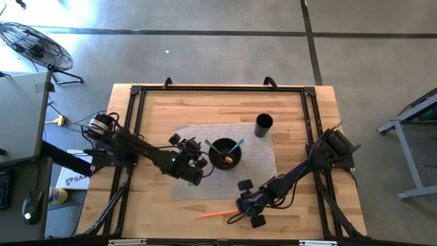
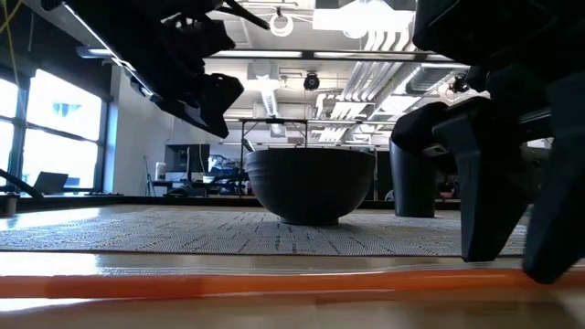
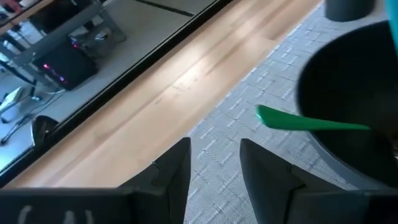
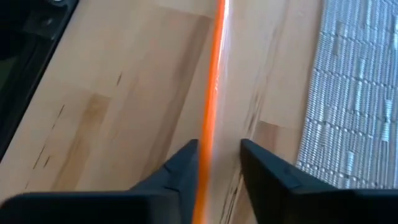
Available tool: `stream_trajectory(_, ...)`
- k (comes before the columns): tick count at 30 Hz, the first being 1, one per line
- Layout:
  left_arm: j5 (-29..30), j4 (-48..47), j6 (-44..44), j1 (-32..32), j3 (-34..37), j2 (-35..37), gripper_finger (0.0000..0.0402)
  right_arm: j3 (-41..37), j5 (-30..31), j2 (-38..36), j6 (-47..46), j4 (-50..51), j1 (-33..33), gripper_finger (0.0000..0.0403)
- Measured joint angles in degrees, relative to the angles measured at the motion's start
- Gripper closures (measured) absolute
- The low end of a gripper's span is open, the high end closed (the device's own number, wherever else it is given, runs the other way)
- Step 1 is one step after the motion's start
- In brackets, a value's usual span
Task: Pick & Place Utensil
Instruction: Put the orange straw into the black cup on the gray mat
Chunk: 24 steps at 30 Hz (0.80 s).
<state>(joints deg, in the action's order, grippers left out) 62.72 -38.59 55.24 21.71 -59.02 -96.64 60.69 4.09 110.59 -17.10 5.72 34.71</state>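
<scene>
An orange utensil [image 1: 217, 214] lies flat on the bare wood near the table's near edge. My right gripper [image 1: 244, 210] is low over its right end and open; in the right wrist view its fingers [image 4: 219, 168] stand on either side of the orange shaft [image 4: 212, 93]. A black bowl [image 1: 213, 149] stands on a grey mat [image 1: 198, 133] and holds a green utensil [image 1: 209, 145] and a blue one [image 1: 237, 145], both leaning on its rim. My left gripper [image 1: 194, 167] hovers open over the mat, just left of the bowl. My right gripper comes down from above with its fingers along both sides of the orange utensil's shaft [image 4: 210, 134], which lies flat on the wood. The shaft runs close against one finger [image 4: 186, 168]; I cannot tell whether they touch.
A black cup [image 1: 263, 125] stands at the mat's far right corner, behind the bowl. The black frame rails [image 1: 136, 130] run along the table's left, right and far sides. Bare wood [image 1: 164, 212] lies left of the orange utensil.
</scene>
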Motion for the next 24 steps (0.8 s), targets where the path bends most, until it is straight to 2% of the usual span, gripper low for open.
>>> stream_trajectory(8, 1.6, -0.5, -3.2, -0.3, -0.9, 0.0, 0.0266, 0.1, -0.4, -0.2, -7.4, 3.7, 0.1, 0.0393)
stream_trajectory(14, 1.7, -0.4, -5.7, -0.3, -2.2, 0.0, 0.0266, 0.1, -0.6, -0.6, -8.5, 5.1, 0.2, 0.0387)
stream_trajectory(18, 1.4, -0.5, -5.7, -0.3, -2.2, 0.0, 0.0266, -0.3, -1.6, -3.8, -8.5, 9.6, 1.0, 0.04)
stream_trajectory(24, 1.0, -0.8, -6.0, -0.3, -2.2, 0.5, 0.0266, -0.2, 6.7, -13.4, -9.1, 19.6, 3.5, 0.0401)
